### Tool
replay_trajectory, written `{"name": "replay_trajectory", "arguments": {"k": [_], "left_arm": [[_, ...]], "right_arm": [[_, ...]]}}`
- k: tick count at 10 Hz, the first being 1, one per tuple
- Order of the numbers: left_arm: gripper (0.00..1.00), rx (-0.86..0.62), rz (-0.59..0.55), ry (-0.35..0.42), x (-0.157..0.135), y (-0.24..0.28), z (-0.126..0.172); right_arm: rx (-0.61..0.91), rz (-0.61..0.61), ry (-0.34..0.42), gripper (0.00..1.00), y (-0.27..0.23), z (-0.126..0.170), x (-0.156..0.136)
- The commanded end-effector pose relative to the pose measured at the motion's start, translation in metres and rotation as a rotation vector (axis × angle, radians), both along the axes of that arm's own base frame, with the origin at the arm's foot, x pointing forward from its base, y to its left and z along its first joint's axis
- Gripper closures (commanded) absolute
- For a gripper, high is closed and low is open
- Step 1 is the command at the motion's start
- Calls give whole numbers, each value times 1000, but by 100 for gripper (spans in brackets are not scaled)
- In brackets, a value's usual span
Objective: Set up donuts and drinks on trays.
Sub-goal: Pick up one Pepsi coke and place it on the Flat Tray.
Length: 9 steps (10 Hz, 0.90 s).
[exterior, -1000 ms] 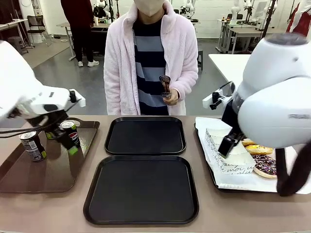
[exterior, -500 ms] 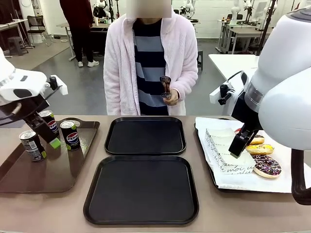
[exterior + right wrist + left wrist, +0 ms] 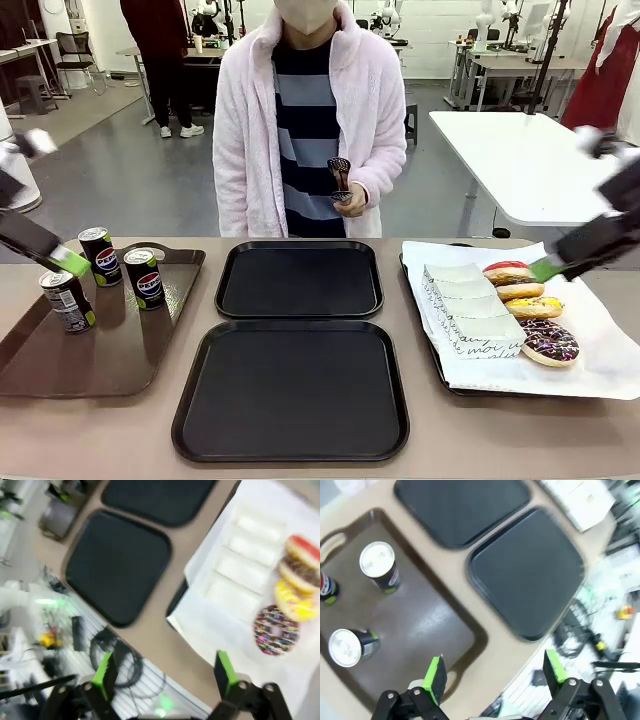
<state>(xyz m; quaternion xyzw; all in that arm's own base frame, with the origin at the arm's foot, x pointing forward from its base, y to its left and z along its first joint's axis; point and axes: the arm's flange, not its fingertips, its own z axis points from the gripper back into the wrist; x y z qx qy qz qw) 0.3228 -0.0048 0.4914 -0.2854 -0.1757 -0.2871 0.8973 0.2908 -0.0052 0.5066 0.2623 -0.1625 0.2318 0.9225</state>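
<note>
Left claw (image 3: 495, 671): the wrist camera shows me its green pads spread wide, holding nothing, high over the brown tray (image 3: 420, 625). Right claw (image 3: 164, 670): likewise spread and empty.

My landmark is the near black tray (image 3: 290, 390). The far black tray (image 3: 300, 280) lies just behind it. Left of it, three cans (image 3: 146, 278) stand upright on the brown tray. Right of it, four donuts (image 3: 533, 307) lie on the paper-lined tray (image 3: 411, 288), beside a row of white holders (image 3: 465, 305).

The front camera gives me the can logos. The left wrist camera gives me their silver tops.
</note>
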Motion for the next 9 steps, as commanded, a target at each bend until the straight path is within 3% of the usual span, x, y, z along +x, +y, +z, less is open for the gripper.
{"name": "replay_trajectory", "arguments": {"k": [1, 4, 6, 9], "left_arm": [[0, -401, -25, 83, 2, 60, 4], [0, -644, 74, 84, -7, 149, -6], [0, -708, 153, 116, -10, 190, -26], [0, -716, 250, 173, -9, 230, -51]], "right_arm": [[527, -129, 72, 0, -75, -47, -28], [725, -275, 113, 0, -174, -64, -36], [749, -410, 157, 0, -220, -69, -35], [691, -534, 197, 0, -259, -55, -40]]}}
